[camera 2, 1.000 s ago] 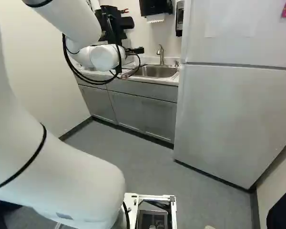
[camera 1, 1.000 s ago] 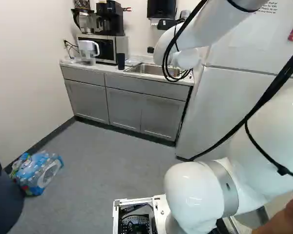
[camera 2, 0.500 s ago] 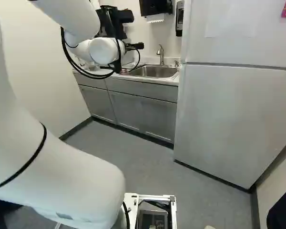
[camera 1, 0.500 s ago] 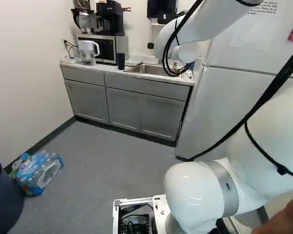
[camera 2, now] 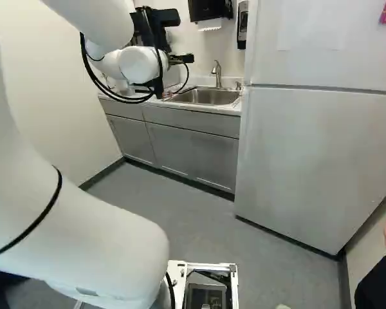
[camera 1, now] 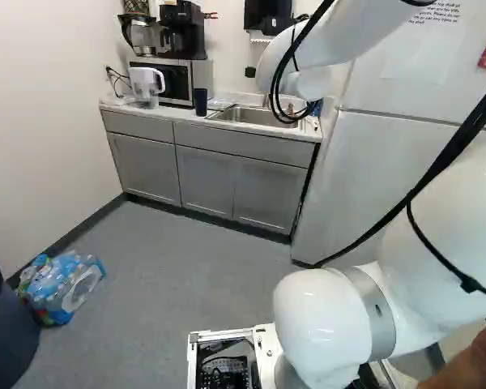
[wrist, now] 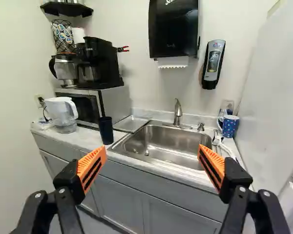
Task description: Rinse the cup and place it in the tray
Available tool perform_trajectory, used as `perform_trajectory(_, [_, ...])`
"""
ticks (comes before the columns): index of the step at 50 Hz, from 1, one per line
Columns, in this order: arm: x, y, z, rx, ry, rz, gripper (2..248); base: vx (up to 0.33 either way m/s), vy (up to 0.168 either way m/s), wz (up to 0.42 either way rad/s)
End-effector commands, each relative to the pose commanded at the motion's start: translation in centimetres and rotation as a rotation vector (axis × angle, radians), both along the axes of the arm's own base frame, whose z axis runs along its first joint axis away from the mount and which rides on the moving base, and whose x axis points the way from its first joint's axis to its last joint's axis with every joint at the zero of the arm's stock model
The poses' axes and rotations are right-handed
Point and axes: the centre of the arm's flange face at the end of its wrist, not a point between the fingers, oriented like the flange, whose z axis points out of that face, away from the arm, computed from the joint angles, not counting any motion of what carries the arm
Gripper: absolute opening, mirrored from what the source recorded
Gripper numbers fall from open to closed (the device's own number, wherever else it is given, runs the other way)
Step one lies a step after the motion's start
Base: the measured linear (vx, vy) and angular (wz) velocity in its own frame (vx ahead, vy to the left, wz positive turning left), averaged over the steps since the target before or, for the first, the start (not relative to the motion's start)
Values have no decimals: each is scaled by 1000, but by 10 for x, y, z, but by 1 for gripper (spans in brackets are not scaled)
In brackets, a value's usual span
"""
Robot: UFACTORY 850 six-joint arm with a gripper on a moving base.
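Of the task's 3 main parts, picking up, rinsing and placing, 0 look done. The dark cup [wrist: 106, 130] stands upright on the surface [wrist: 88, 140], left of the sink [wrist: 161, 144] in the wrist-facing sense of the robot's own left, and just beside the flat tray [wrist: 131, 123], which lies between the microwave [wrist: 115, 105] and the basin and holds nothing that I can see. The pincer [wrist: 152, 163] is wide open, its 2 orange pads well apart with nothing gripped, and it hangs short of the surface. No stream shows under the faucet [wrist: 177, 112]. I take the dark cup as the target, though a spotted blue mug [wrist: 229, 126] stands at the basin's far side, so there are 2 candidates. The step in hand seems to be the approach. Left to do: close on the cup, carry it to the basin, run water, rinse, then set it in the tray. Whether it is dirty, I cannot tell.
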Motion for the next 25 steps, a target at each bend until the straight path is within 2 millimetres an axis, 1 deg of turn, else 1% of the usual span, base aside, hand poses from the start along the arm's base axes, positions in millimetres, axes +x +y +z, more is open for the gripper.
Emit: perform_trajectory(25, [0,0,0,0,0,0,247,0,1,5])
